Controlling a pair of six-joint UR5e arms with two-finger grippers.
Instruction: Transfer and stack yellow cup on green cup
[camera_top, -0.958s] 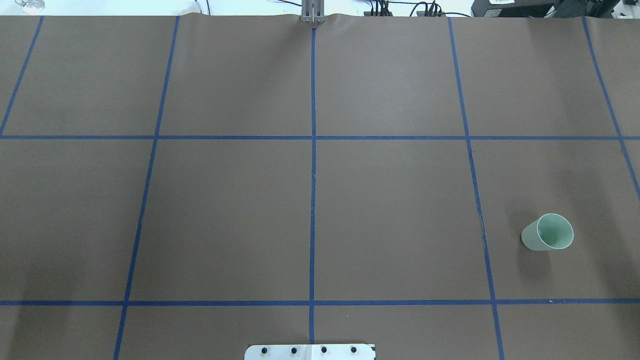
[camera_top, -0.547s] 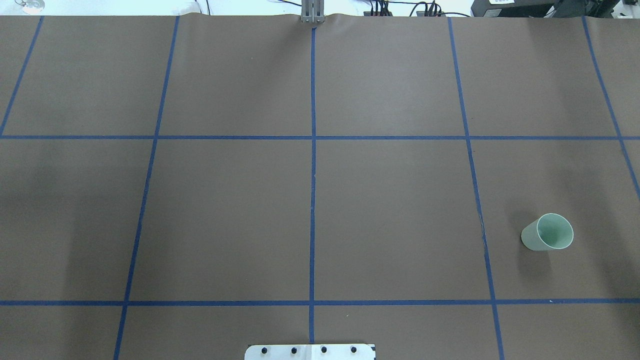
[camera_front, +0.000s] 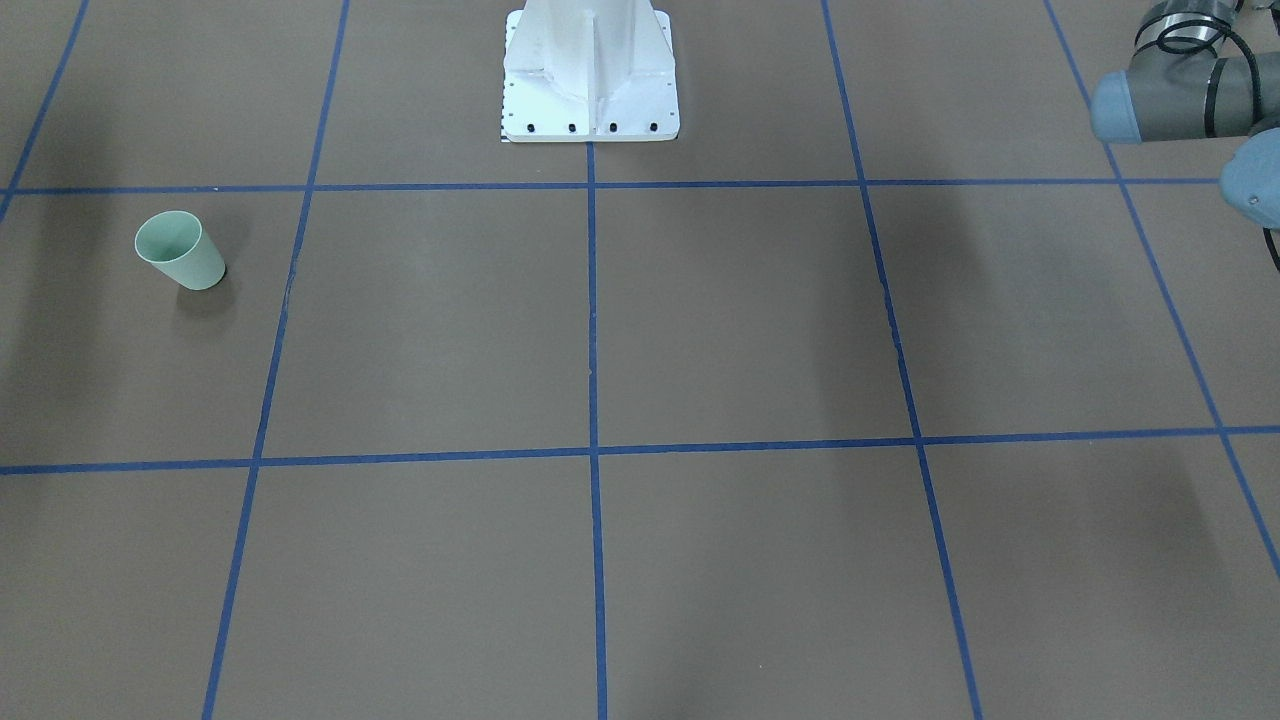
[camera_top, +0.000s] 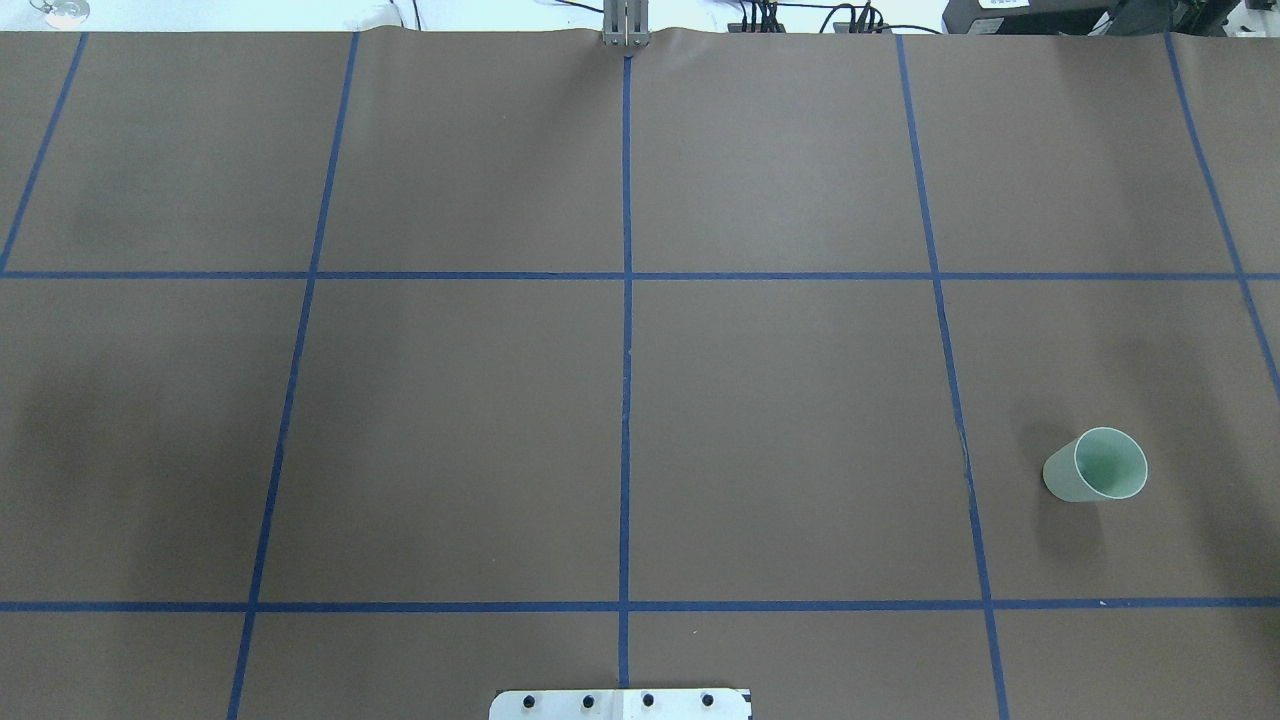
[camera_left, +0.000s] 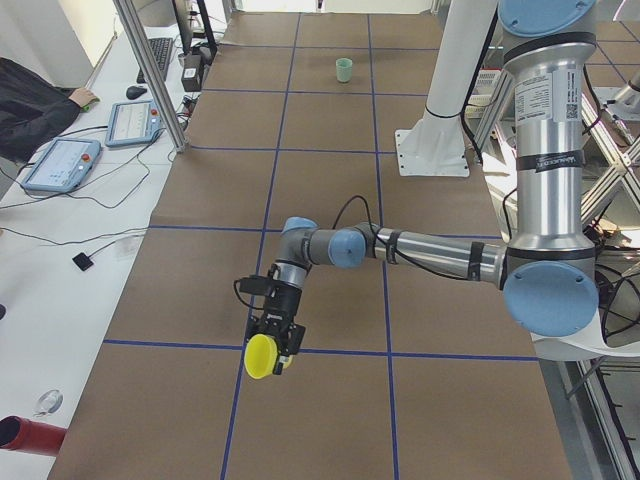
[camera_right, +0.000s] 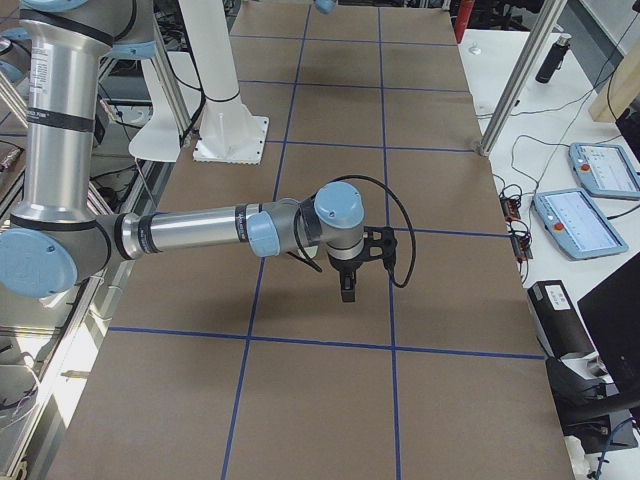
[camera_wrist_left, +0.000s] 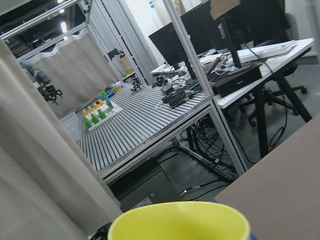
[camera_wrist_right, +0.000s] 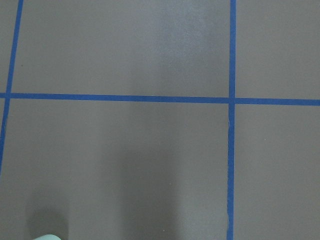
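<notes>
The yellow cup (camera_left: 262, 356) hangs at the tip of my left gripper (camera_left: 276, 340) over the table's left end, its mouth turned sideways. Its rim fills the bottom of the left wrist view (camera_wrist_left: 180, 222). That view shows no fingers, but the gripper is closed on the cup. The green cup (camera_top: 1095, 466) stands upright and empty at the right of the table; it also shows in the front view (camera_front: 180, 250) and far off in the left view (camera_left: 344, 69). My right gripper (camera_right: 346, 290) points down over bare table, and I cannot tell whether it is open or shut. The right wrist view shows a sliver of the green cup (camera_wrist_right: 47, 237).
The white robot base (camera_front: 590, 90) stands at the table's near middle edge. Blue tape lines grid the brown table (camera_top: 780, 430). An operators' desk with tablets (camera_left: 60, 165) and an aluminium post (camera_left: 150, 70) border the far side. My left elbow (camera_front: 1170, 95) hangs over the left end.
The green cup has not moved. A faint shadow on the left part of the table has grown darker.
</notes>
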